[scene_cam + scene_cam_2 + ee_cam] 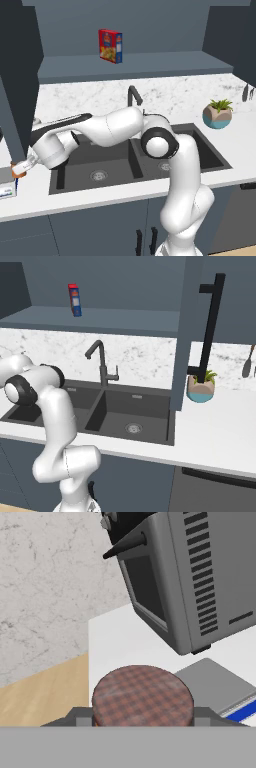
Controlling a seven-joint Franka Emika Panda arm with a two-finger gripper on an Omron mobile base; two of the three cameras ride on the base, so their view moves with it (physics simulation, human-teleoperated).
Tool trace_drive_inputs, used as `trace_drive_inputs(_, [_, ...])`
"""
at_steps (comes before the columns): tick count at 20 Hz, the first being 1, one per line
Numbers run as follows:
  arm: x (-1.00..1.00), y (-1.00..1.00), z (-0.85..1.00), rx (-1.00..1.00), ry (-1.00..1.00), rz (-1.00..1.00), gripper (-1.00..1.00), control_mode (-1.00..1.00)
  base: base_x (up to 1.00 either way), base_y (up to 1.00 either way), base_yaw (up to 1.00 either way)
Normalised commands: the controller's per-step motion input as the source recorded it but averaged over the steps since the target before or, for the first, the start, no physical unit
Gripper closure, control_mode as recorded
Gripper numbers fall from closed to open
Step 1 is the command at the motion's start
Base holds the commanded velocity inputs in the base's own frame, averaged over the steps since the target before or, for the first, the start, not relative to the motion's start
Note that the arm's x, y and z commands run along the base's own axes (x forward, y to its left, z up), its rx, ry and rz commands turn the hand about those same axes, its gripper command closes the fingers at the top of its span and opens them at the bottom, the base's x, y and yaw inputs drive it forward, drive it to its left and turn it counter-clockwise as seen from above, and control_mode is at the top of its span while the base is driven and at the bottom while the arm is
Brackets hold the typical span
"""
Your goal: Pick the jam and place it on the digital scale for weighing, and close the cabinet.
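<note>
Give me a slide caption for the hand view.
Jam jar held between the fingers, beside the digital scale.

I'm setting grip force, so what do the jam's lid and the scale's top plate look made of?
The jam has a matte lid with a red-brown checked pattern, cloth-like, though possibly printed. The digital scale has a flat, uniform grey plate without gloss, suggesting painted metal or plastic; the look leaves it open.

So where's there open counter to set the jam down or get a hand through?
The widest bare stretch is the white counter right of the sink, in front of the plant. The scale top is bare beside the jam, which the gripper holds. It is crowded there: a grey appliance stands just behind the scale.
</note>
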Motion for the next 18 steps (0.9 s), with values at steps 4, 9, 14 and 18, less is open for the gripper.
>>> trace_drive_inputs(4, [0.31, 0.08, -0.15, 0.00, -0.01, 0.00, 1.00, -1.00, 0.00, 0.00, 0.00])
trace_drive_inputs(9, [0.20, 0.27, -0.14, 0.00, 0.00, 0.00, 1.00, -1.00, 0.00, 0.00, 0.00])
trace_drive_inputs(14, [0.06, 0.27, -0.17, 0.00, 0.00, 0.00, 1.00, -1.00, 0.00, 0.00, 0.00])
trace_drive_inputs(18, [0.02, 0.20, -0.17, 0.00, -0.05, 0.00, 1.00, -1.00, 0.00, 0.00, 0.00])
